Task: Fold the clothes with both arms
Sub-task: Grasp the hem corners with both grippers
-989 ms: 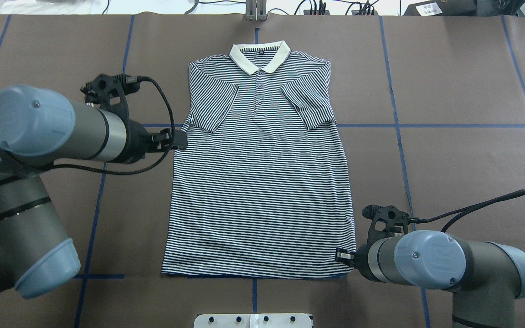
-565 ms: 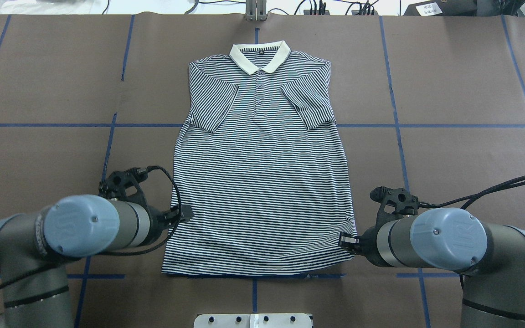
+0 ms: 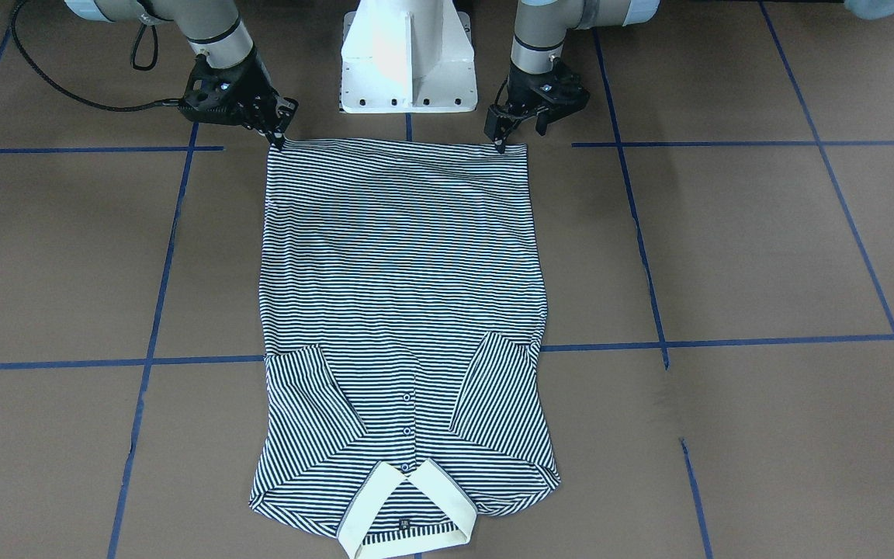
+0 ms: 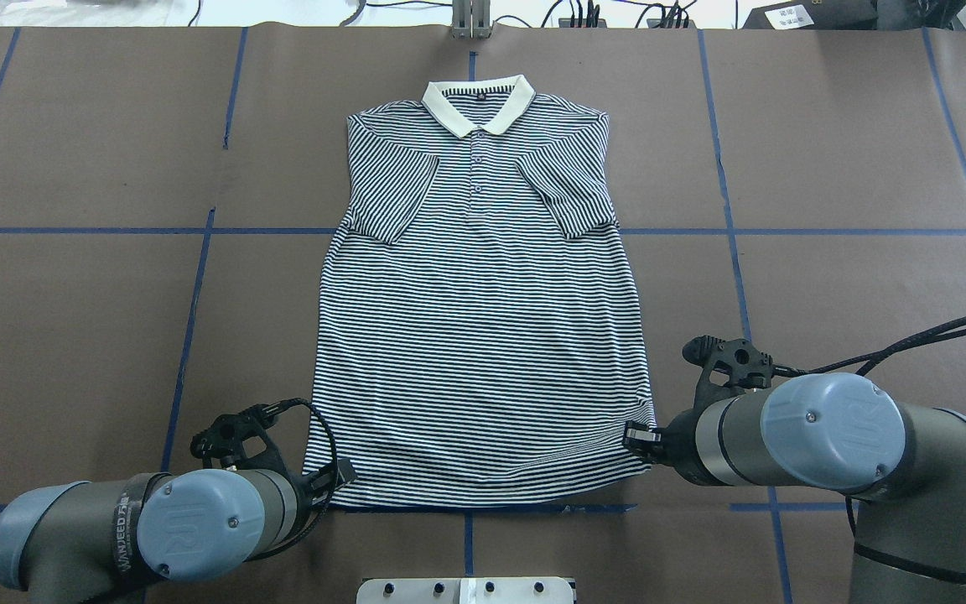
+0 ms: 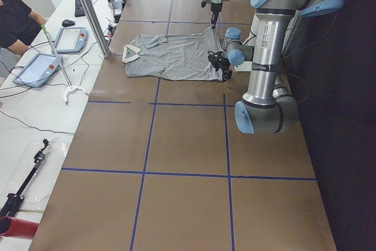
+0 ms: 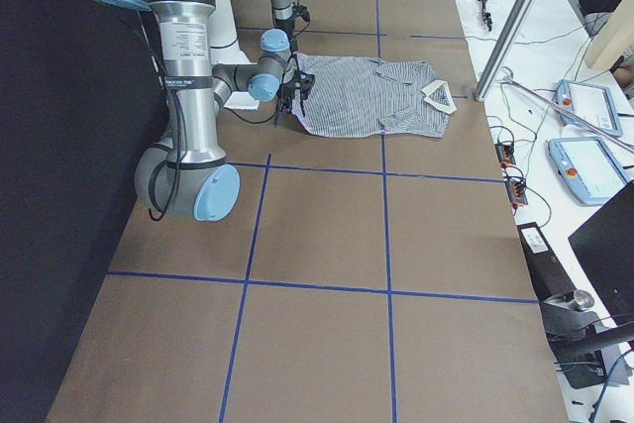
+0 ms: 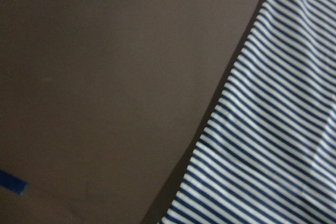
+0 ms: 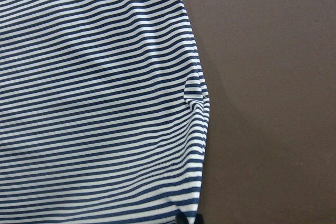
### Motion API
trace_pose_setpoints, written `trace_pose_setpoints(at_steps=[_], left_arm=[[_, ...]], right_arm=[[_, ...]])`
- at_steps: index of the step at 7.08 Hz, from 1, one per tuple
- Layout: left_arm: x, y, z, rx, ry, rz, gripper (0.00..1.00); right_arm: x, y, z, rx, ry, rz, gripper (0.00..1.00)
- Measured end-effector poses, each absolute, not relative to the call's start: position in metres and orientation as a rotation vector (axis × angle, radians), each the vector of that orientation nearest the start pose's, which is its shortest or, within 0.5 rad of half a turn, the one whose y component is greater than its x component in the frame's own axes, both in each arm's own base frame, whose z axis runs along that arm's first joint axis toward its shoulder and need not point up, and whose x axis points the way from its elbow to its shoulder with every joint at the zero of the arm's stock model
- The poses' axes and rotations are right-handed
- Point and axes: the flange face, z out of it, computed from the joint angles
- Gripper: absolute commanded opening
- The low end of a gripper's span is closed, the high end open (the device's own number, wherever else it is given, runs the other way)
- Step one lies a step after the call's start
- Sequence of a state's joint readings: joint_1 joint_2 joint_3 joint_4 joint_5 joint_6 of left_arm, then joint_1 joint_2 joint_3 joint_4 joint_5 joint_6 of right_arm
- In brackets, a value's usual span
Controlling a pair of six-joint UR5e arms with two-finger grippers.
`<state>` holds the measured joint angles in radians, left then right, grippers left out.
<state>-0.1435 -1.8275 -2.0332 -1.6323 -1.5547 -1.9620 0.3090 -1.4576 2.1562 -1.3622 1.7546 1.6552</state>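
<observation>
The left gripper (image 4: 342,475) sits at the near hem corner of the shirt (image 4: 483,335), touching the cloth; its fingers are wide open. The right gripper (image 4: 636,436) meets the other hem corner and seems to pinch it, as the edge puckers there. The shirt lies flat, front up, on the brown table (image 4: 72,319), with its sleeves (image 4: 386,197) folded in across the chest and its collar (image 4: 476,105) farthest away.

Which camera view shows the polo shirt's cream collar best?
The exterior front-facing view: the collar lies nearest that camera, large, with both flaps and the neck label plain. The overhead exterior view shows it smaller, at the far end. The side views show it tiny. The wrist views show only the shirt's stripes and table.
</observation>
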Motion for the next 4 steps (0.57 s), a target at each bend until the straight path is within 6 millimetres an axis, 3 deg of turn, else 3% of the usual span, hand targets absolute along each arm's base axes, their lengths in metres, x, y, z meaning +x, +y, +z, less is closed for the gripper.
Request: trace_pose_setpoints(at_steps=[3,4], left_arm=[[0.5220,-0.2133,0.3248,-0.071,0.745,-0.515,0.94],[0.5221,-0.2148,0.3265,-0.063,0.737,-0.517,0.89]], right_arm=[[-0.4269,-0.2582,0.3115,-0.067,-0.928,0.283,0.00],[-0.4268,-0.2582,0.3115,-0.067,-0.928,0.283,0.00]])
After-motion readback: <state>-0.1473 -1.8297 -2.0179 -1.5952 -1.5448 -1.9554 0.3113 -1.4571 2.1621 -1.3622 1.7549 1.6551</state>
